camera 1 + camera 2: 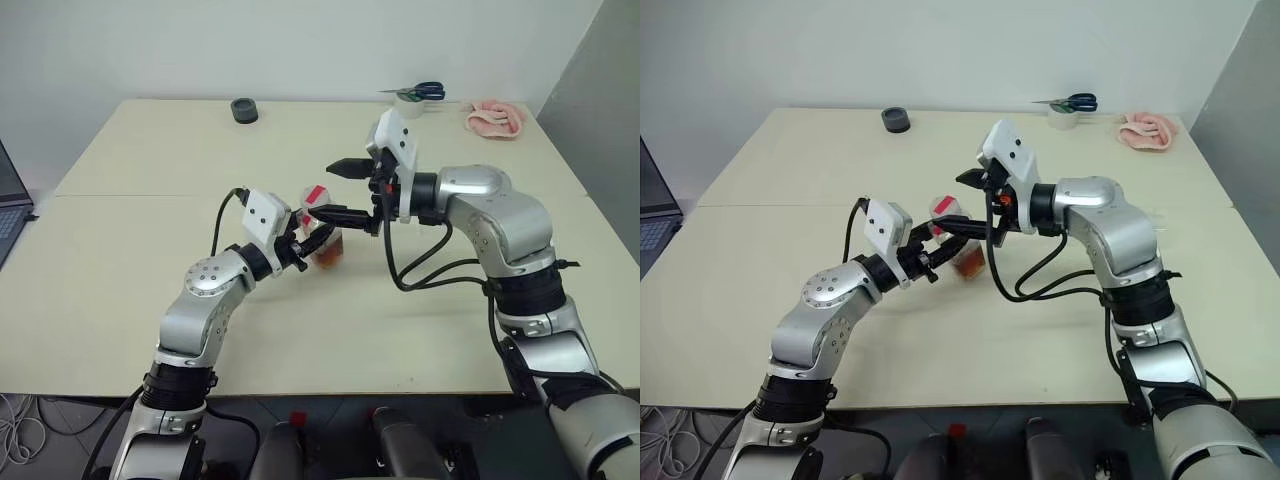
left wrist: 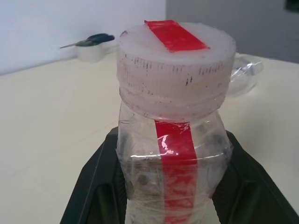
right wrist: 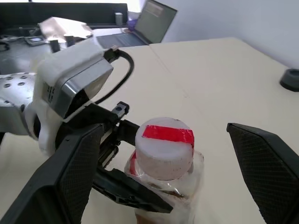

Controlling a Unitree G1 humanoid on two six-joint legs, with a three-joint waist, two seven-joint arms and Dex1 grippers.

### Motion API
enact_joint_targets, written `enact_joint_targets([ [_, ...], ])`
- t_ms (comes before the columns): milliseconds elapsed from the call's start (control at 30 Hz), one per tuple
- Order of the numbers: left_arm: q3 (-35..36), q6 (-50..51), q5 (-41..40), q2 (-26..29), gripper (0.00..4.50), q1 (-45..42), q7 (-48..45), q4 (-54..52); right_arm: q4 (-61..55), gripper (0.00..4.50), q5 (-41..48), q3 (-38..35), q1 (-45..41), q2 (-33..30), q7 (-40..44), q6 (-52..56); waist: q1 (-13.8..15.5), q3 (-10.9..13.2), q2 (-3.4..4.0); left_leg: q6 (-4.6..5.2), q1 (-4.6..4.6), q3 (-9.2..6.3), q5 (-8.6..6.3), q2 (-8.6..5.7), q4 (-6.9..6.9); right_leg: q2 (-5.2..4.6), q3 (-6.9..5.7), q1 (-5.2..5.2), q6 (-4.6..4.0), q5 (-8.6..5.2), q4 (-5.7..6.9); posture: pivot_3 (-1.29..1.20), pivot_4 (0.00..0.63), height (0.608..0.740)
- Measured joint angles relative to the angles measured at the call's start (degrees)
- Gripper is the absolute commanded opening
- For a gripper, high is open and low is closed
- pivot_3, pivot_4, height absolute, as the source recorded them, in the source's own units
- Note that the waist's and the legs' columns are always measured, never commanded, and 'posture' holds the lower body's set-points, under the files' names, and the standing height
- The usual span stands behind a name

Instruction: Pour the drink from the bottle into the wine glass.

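Observation:
My left gripper (image 1: 314,236) is shut on the bottle (image 1: 322,232), a small clear bottle with a red strip, held upright just above the table (image 1: 150,300). Its pale cap (image 2: 175,70) is on. The amber drink (image 1: 331,252) sits in the bottle's lower part. My right gripper (image 3: 163,129) is open wide, its two black fingers (image 3: 70,177) standing on either side of the cap without touching it. A clear glassy shape (image 2: 245,74) on the table behind the bottle looks like the wine glass.
A black round object (image 1: 244,110) lies at the far edge. Scissors rest on a white tape roll (image 1: 418,97) at the back right, beside a pink cloth (image 1: 495,118). A laptop (image 1: 10,205) sits off the table's left side.

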Motion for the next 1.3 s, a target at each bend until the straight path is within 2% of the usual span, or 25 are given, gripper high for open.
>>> enact_joint_targets([
  [233,-0.01,3.23,1.17,0.16,1.9,-2.27,1.4,-0.05,-4.19,4.5,-0.03,0.21,1.63,3.39,-9.7,5.79,0.08,0.0,0.0,0.0,-0.02,0.01,0.0,-0.01,-0.01,-0.01,0.0,0.0,0.0,0.0,-0.04,0.0,0.15,0.74],
  [467,-0.01,4.79,1.13,0.15,1.9,-2.88,1.93,-0.3,-3.84,4.5,0.48,0.13,2.74,6.66,-14.55,7.21,0.0,0.0,0.0,0.0,-0.01,0.01,0.0,0.0,-0.01,0.0,0.0,-0.01,0.0,0.0,-0.02,0.0,0.15,0.74],
  [567,-0.01,5.46,1.12,0.18,1.9,-2.88,1.92,-1.19,-3.11,3.91,0.56,-0.11,2.74,7.34,-15.79,7.21,0.0,0.0,0.0,0.0,-0.02,0.01,0.0,0.0,-0.01,-0.01,0.01,0.0,0.0,0.0,-0.03,0.0,0.15,0.74],
  [700,-0.01,5.76,1.08,0.18,1.9,-2.87,1.89,-1.88,-2.18,2.38,1.17,-1.1,2.73,8.32,-16.64,7.21,-0.01,0.0,0.0,0.0,-0.01,0.02,0.0,0.0,-0.01,0.0,0.01,0.0,0.0,0.0,-0.03,0.0,0.15,0.74],
  [767,-0.01,5.87,1.09,0.18,1.9,-2.86,1.91,-1.92,-2.02,1.86,1.59,-1.1,2.72,8.61,-16.92,7.21,-0.04,0.0,0.0,0.0,-0.01,0.02,0.0,0.01,-0.02,0.01,0.01,0.0,0.0,0.0,-0.03,0.0,0.15,0.74],
  [967,0.02,5.91,1.14,0.23,1.89,-2.39,1.92,-1.9,-0.93,1.87,2.56,-1.1,2.68,8.66,-17.11,7.09,-0.14,0.0,0.0,0.0,-0.01,0.02,0.0,0.0,-0.01,0.01,0.02,-0.01,0.0,0.0,-0.03,0.0,0.15,0.74],
  [1067,0.24,6.19,1.2,0.41,1.89,-2.24,2.13,-1.87,3.89,1.87,2.82,-0.89,1.49,7.82,-13.0,3.09,-0.16,0.0,0.0,0.0,-0.01,0.02,0.0,0.0,0.0,0.01,0.02,0.0,0.0,0.0,-0.03,0.0,0.15,0.74],
  [1300,0.83,6.19,0.65,0.92,1.87,-2.73,1.06,-3.75,21.13,1.87,2.73,-0.26,-4.07,2.98,8.75,-16.04,-0.2,0.0,0.0,0.0,-0.01,0.05,0.0,-0.02,-0.03,-0.01,0.01,0.0,-0.02,0.01,-0.07,0.0,0.15,0.74],
])
